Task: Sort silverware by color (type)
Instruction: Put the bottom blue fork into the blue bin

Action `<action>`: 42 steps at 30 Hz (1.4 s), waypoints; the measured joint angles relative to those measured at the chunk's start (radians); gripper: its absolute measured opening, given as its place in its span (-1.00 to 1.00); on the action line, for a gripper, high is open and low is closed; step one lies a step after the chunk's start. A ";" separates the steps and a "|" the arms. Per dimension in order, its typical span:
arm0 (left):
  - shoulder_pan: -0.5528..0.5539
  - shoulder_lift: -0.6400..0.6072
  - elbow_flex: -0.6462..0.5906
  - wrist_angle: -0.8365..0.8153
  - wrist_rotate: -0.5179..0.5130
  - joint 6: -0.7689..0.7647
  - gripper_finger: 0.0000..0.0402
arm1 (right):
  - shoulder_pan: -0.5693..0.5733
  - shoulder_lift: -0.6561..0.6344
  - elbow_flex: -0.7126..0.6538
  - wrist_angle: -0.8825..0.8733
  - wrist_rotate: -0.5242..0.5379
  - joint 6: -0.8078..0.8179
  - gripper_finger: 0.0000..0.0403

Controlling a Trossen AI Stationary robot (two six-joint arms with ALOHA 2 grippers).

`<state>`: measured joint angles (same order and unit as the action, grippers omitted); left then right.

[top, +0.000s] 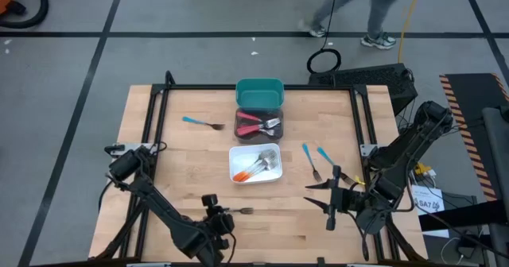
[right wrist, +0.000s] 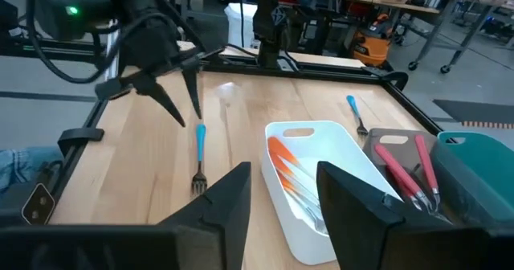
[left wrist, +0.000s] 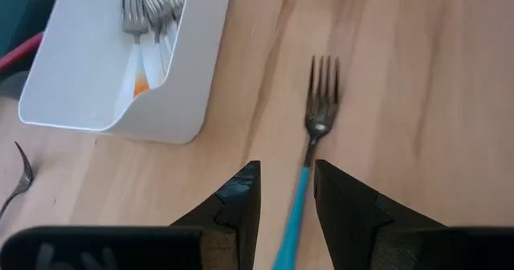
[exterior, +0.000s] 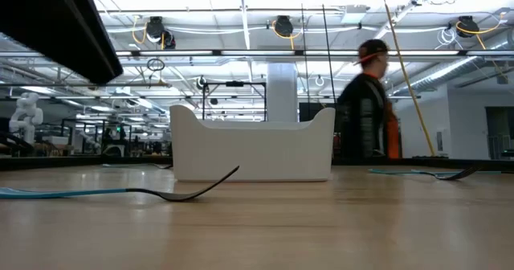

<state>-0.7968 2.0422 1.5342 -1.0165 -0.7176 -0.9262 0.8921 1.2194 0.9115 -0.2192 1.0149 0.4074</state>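
Observation:
A blue-handled fork [top: 242, 210] lies flat on the wood near the table's near edge, left of centre; the low view shows the fork [exterior: 120, 193] resting there with its head curled upward. My left gripper [top: 211, 206] hovers open over its handle, and in the left wrist view the handle [left wrist: 293, 214] runs between the spread fingers of my left gripper [left wrist: 287, 202]. My right gripper [top: 330, 197] is open and empty over the near right of the table, close to two blue forks [top: 310, 162] [top: 326, 157]. Another blue fork [top: 203, 123] lies far left.
Three bins stand in a row down the table's middle: a teal bin [top: 260, 92] farthest, a dark bin [top: 242, 128] with red-handled forks [top: 256, 124], and a white bin [top: 235, 162] with orange-handled forks [top: 258, 168]. A person [exterior: 369, 101] walks past beyond the far edge.

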 joint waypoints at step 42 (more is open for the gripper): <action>0.180 -0.147 -0.334 0.502 0.301 0.349 -0.41 | 0.000 0.002 0.000 -0.009 -0.053 -0.061 -0.31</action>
<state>-0.6171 1.8954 1.2002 -0.5145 -0.4168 -0.5773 0.8920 1.2209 0.9115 -0.2282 0.9619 0.3465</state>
